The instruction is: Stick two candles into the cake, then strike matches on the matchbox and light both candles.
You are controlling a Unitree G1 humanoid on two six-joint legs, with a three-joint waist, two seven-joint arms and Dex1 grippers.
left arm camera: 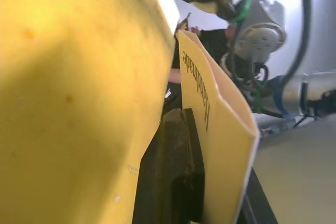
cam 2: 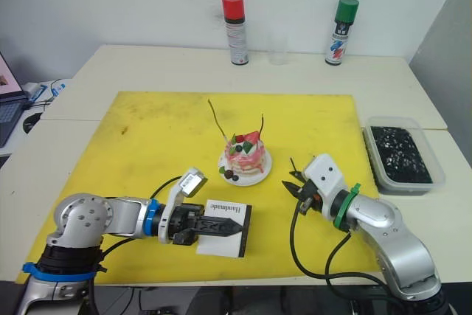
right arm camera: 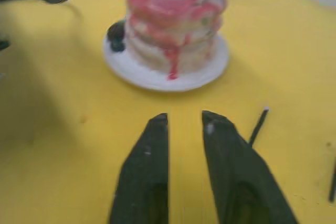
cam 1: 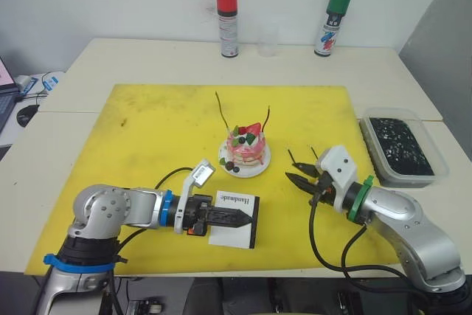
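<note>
The pink cake (cam 1: 245,150) sits on its white plate (cam 1: 259,168) in the middle of the yellow mat. Two thin candles (cam 1: 221,111) (cam 1: 266,120) stand stuck in its top, unlit. The white matchbox (cam 1: 237,228) is held up above the mat's near part, and in the left wrist view it (left arm camera: 215,129) sits between my left fingers. My left gripper (cam 1: 245,217) is shut on it. Two short dark matches (cam 1: 295,158) (cam 1: 315,153) lie right of the cake. Just short of them my right gripper (cam 1: 292,178) hovers low, slightly open and holding nothing. One match (right arm camera: 257,127) lies beside its fingers.
A red-capped spray can (cam 1: 227,21), a clear cup (cam 1: 268,44) and a green-capped spray can (cam 1: 332,23) stand at the table's back. A clear tub of dark granules (cam 1: 402,145) sits right of the mat. A laptop and a mouse (cam 1: 27,114) lie at the far left.
</note>
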